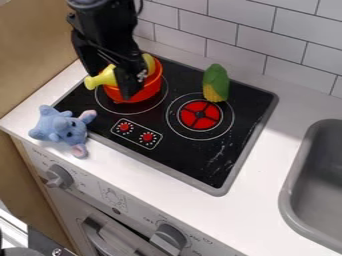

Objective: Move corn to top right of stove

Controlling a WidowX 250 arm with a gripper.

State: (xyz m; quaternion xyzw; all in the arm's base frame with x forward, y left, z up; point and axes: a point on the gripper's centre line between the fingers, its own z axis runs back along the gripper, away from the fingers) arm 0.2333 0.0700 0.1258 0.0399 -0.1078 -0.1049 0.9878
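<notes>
Apparently the stove (180,157), mid-frame, needs little more. The gripper (120,82), upper left, is at the pot (151,88); I can't tell how far open it is or whether it holds anything. The corn (216,82), upper right of centre, looks placed; next, probably lift clear.

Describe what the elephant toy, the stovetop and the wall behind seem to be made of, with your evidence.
Elephant toy: probably soft plush fabric, as its blue-grey surface looks matt and fuzzy.

Stovetop: smooth, glossy black, perhaps glass or plastic, since pale streaks of light or scuffs show on it.

Wall: seemingly pale ceramic tile, or a printed imitation, given the staggered rectangles and dark joint lines.
</notes>
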